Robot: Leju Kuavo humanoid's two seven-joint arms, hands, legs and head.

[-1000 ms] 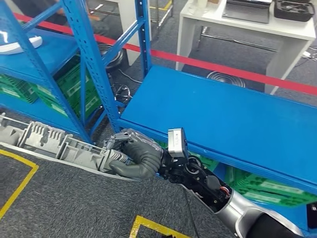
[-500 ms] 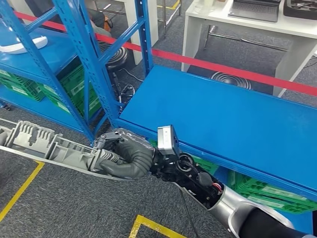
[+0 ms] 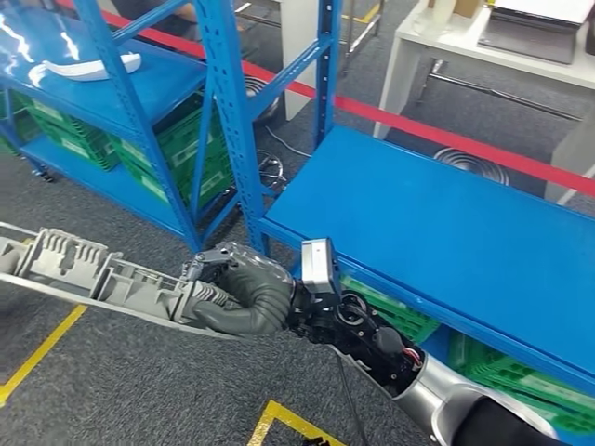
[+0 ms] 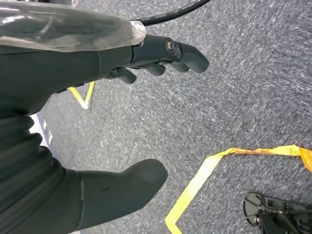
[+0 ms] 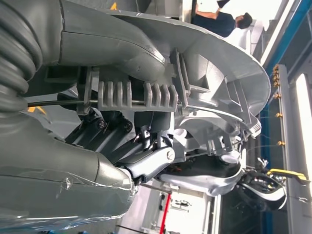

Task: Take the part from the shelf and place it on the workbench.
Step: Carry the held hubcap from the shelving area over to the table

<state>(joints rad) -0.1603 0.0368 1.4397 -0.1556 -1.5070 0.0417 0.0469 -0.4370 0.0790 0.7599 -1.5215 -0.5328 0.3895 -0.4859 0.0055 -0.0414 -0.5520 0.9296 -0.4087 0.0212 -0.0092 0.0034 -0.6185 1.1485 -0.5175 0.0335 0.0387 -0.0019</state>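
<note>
The blue workbench point(image 3: 449, 232) is stretching across the right of the head view, and the blue shelf point(image 3: 210, 111) is standing to its left with green crates point(image 3: 178, 153) on a low level and a white part point(image 3: 91, 67) lying higher up. The long grey part point(image 3: 91, 274) is hanging level over the carpet, in front of the shelf and short of the workbench. The right hand point(image 3: 242, 293) is gripping its near end, fingers wrapping the ribbed edge. The left hand point(image 4: 110, 122) is hanging over the floor, fingers together, holding nothing.
</note>
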